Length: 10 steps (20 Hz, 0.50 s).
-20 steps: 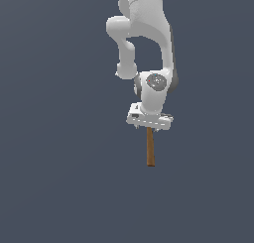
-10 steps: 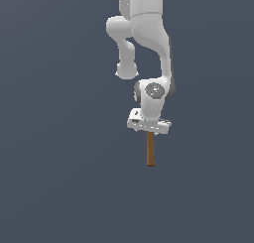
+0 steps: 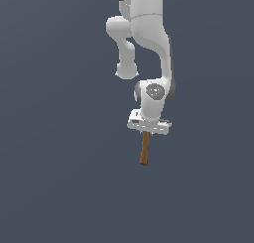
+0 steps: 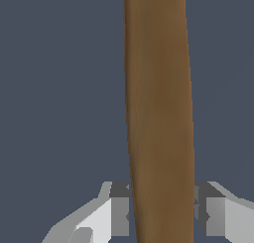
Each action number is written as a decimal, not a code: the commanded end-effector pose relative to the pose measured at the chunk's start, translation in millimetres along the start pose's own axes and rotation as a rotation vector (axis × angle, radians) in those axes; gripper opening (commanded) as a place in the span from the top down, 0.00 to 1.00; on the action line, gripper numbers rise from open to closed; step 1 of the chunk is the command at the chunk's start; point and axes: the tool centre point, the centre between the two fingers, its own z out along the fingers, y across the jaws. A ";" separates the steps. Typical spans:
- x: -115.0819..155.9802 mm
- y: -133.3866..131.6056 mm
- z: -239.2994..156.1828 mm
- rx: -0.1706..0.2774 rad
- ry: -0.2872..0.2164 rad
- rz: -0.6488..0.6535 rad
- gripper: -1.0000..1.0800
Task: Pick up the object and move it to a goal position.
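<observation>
Between gripper (image 4: pixel 159 214) fingers, hammer (image 4: pixel 158 113) handle.

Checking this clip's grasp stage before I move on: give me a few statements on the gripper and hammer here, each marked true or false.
1. The gripper sits over the hammer. True.
2. In the wrist view the wooden handle runs between the two fingers. True.
3. The handle is blue plastic. False: it is brown wood.
4. The hammer's dark head is plainly visible in the exterior view. False: only the handle shows, below the gripper.
5. A second hammer lies nearby. False: just one.
</observation>
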 end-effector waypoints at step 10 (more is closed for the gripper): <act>1.3 -2.5 -15.0 0.001 0.000 -0.002 1.00</act>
